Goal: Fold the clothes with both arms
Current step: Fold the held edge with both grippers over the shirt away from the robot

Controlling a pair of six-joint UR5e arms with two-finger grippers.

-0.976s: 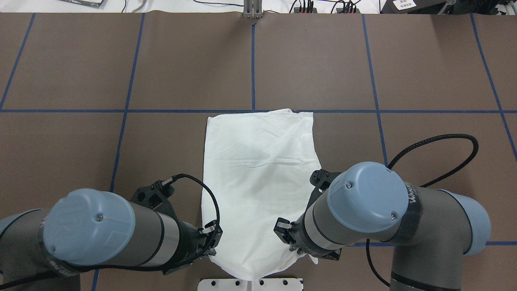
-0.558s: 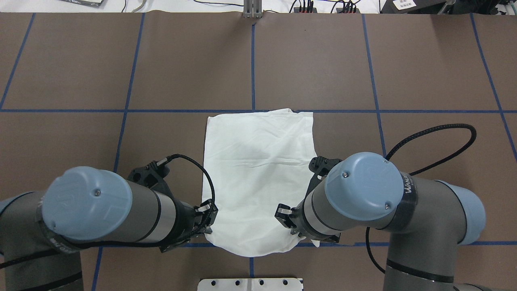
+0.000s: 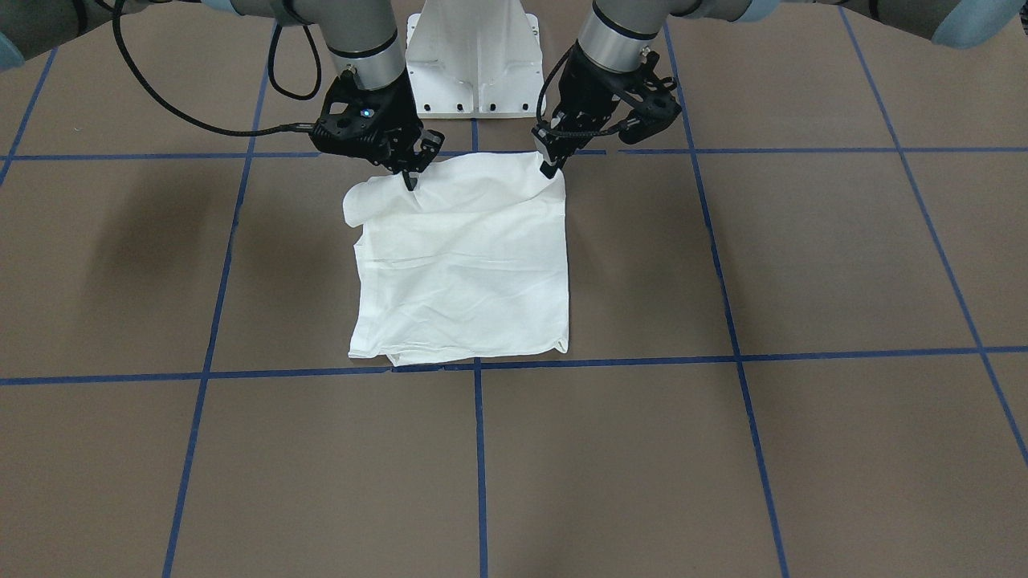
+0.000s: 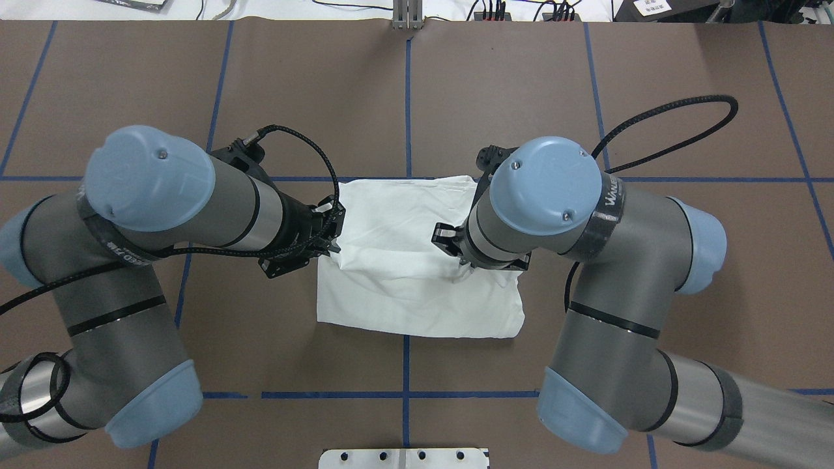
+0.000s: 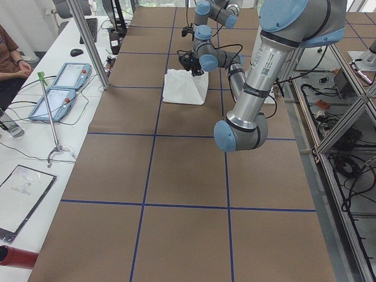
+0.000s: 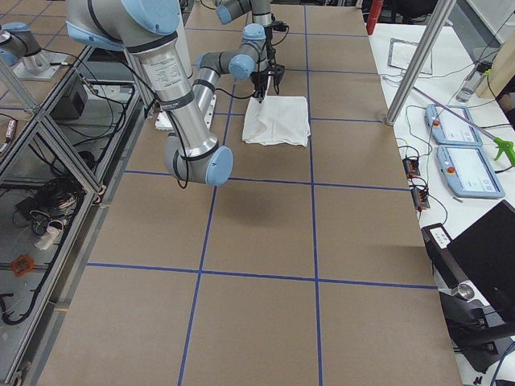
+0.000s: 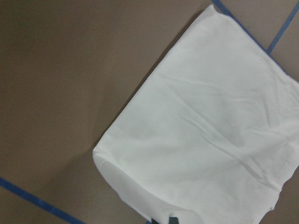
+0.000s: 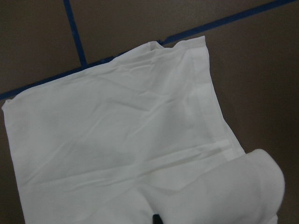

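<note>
Pinching the shirt [image 3: 466, 273] along its robot-side edge, both claws are clamped on cloth. The left gripper [image 3: 552, 167] is pressed together on the corner on its side. The right gripper [image 3: 410, 180] is nipped the same way, a little inboard of the other corner. The held edge is raised off the table [image 3: 723, 449], and the cloth slopes down from the two grips to where the rest lies flat. Outboard of the right gripper a loose flap [image 3: 359, 202] curls over and hangs free; the right wrist view shows it as a rolled lobe at lower right. The shirt sits mid-table in front of the white pedestal base [image 3: 474, 48], straddling the centre blue tape line [image 3: 479, 449]. Its operator-side edge lies just short of a crosswise tape line [image 3: 683, 357], roughly parallel to it. A few creases run across the flat part, one long one parallel to the held edge. Overhead, the left arm [image 4: 195, 202] and right arm [image 4: 573, 202] are both bent at the elbow with wrists angled inward over the shirt. The grippers are well apart, with slightly slack cloth spanning between them. Side views are too small to add anything on the claws.
</note>
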